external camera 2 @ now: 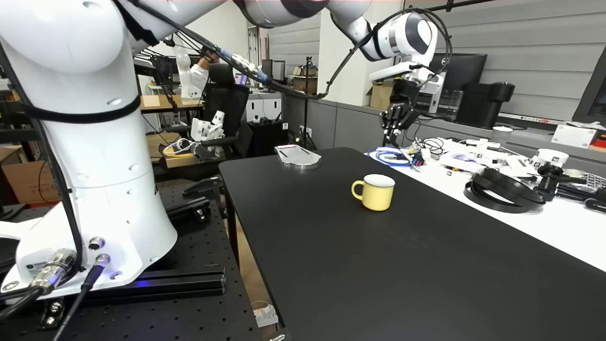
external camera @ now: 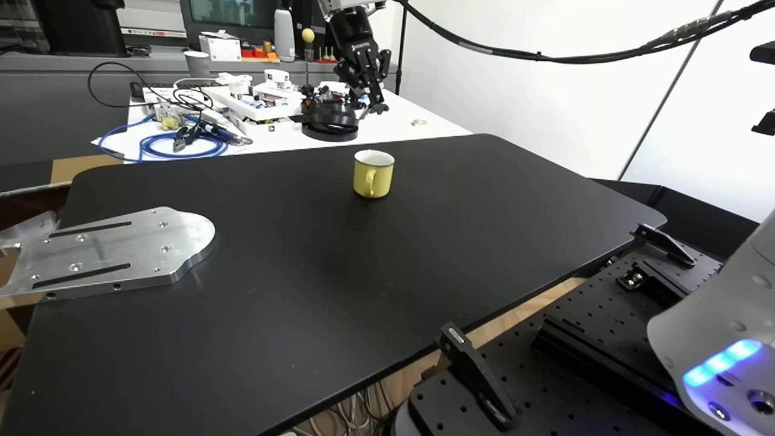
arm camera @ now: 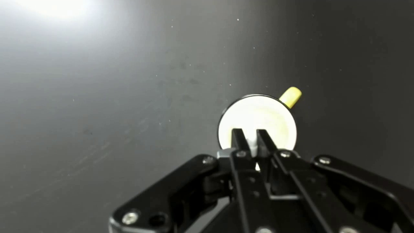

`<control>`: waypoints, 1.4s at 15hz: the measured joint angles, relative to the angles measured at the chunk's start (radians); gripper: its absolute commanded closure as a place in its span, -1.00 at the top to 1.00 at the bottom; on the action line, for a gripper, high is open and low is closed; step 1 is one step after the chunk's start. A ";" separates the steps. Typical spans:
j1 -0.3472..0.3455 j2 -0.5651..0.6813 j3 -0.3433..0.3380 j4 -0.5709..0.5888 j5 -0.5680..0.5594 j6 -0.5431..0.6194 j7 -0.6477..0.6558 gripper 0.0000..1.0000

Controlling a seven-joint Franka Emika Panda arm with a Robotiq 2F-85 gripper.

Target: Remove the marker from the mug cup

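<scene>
The yellow mug cup [external camera: 382, 177] stands upright on the black table; it also shows in an exterior view [external camera 2: 378, 196]. From above in the wrist view, its pale inside [arm camera: 258, 111] is partly hidden behind the fingers. My gripper [arm camera: 250, 131] is nearly closed, with a small gap. A whitish piece of the marker [arm camera: 253, 148] sits between the fingers, mostly hidden by them. In both exterior views the gripper [external camera: 376, 108] is raised well above the table and apart from the mug; it also shows here [external camera 2: 392, 136]. No marker shows in the visible part of the mug.
A metal plate [external camera: 121, 248] lies on the black table [external camera 2: 360, 265] near an edge. A white table [external camera: 418, 121] beyond holds tools, a blue cable [external camera: 181, 145] and black rings [external camera 2: 504, 189]. Cables hang along the arm. The robot base [external camera 2: 104, 213] stands beside the table.
</scene>
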State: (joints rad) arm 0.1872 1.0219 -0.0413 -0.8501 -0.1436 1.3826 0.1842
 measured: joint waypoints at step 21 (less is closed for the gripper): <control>0.204 -0.113 0.061 -0.613 0.045 0.807 0.159 -0.22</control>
State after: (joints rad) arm 0.3912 0.9090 0.0197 -1.4634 -0.0988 2.1898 0.3436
